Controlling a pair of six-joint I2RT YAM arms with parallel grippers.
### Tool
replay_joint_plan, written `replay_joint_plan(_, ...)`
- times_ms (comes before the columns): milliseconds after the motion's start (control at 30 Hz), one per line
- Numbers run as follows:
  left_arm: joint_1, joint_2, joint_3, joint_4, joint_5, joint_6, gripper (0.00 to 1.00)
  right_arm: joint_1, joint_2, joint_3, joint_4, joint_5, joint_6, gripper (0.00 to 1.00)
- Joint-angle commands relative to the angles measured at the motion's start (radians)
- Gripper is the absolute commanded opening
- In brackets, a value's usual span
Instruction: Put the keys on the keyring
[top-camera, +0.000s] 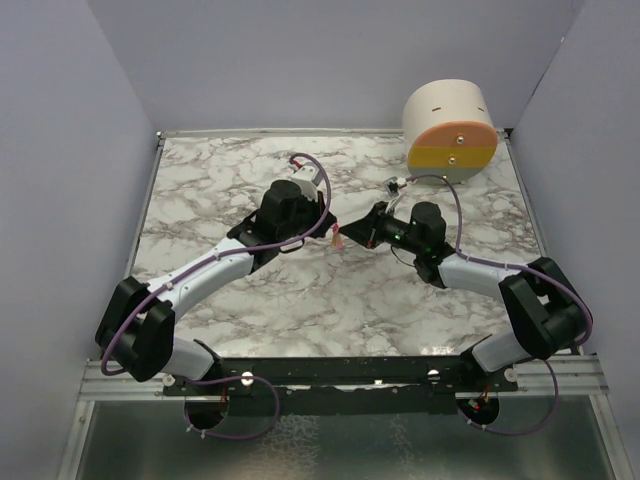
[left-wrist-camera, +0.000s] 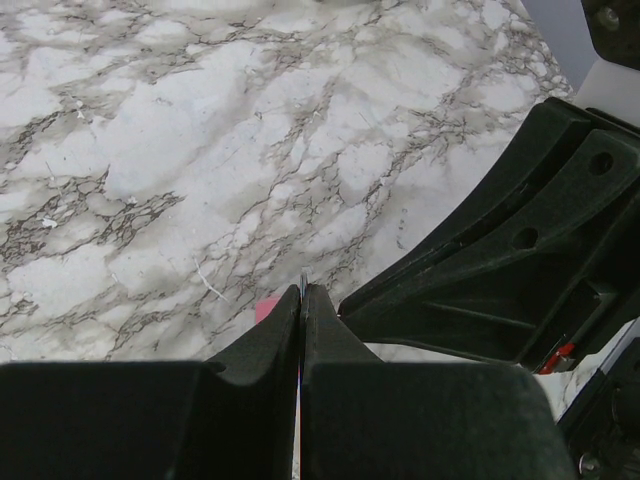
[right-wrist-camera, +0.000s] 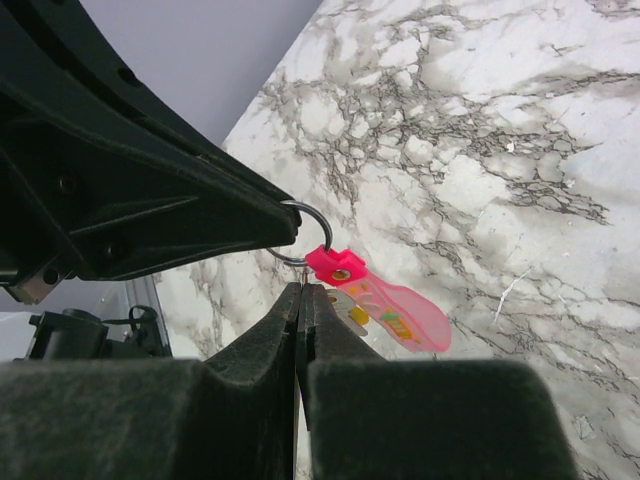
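In the right wrist view a small metal keyring sticks out from the black fingers of my left gripper, which is shut on it. A pink key hangs on the ring. A small silver key with a yellow head lies just behind it. My right gripper is shut, its tips pinching a thin piece at the ring's lower edge. In the top view the left gripper and right gripper meet tip to tip above mid-table, keys between them. The left wrist view shows shut fingertips and a pink sliver.
A big cream, orange and yellow cylinder lies at the table's far right corner. Grey walls close in the marble table on three sides. The right arm's black body fills the right of the left wrist view.
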Motion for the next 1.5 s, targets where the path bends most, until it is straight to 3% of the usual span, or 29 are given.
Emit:
replay_joint_plan(0,-0.006,0.015,0.045,0.0,-0.001,0.019,0.0,0.003,-0.028,0.003,0.038,-0.045,-0.043,0.01)
replay_joint_plan(1467,-0.028,-0.009,0.041,-0.03,0.052,0.086,0.0,0.003,-0.043,0.003,0.023,-0.028,-0.056,0.01)
